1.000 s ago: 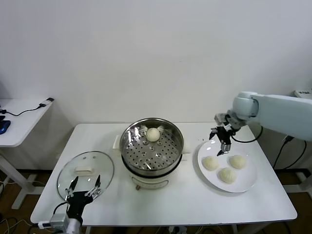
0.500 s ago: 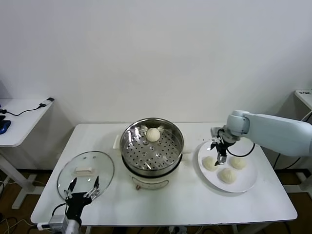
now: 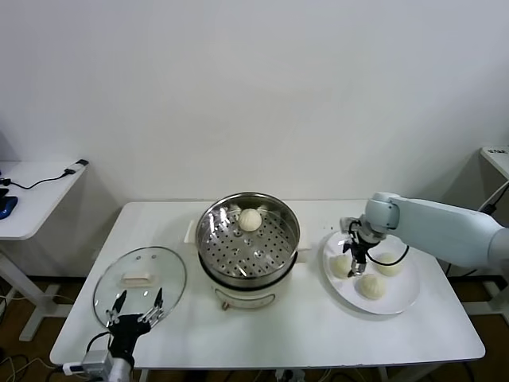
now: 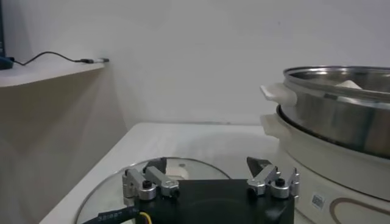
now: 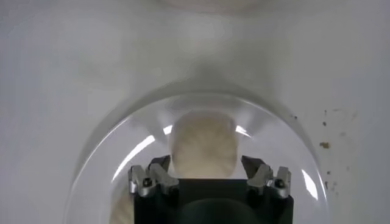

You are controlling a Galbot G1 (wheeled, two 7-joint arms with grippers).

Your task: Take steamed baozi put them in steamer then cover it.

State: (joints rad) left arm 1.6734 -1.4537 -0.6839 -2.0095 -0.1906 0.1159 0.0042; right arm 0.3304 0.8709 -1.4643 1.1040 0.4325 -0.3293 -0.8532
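Progress: one steamed baozi [image 3: 250, 220] lies on the perforated tray inside the steamer [image 3: 247, 270], toward the far wall. Three baozi are left on the white plate [image 3: 402, 300] just to the right of the steamer. The cover [image 3: 140, 283] lies flat on the table [image 3: 310, 334] to the left of the steamer, so the pot is not yet covered. By this count the loading is about a quarter done, and covering comes last.

Right gripper [image 3: 355, 259]: lowered over the plate, at the bun nearest the steamer [image 5: 203, 145]. In the right wrist view the fingers [image 5: 152, 175] stand apart on either side of that bun; whether they touch it cannot be told, and the bun looks to rest on the plate. The step in hand appears to be the grasp of the second bun.

Left gripper [image 3: 135, 306]: parked at the near edge of the cover, left of the steamer, jaws spread wide and holding nothing.

Count: baozi, four (one in the steamer, three on the plate); steamer, one; cover, one; plate, one.
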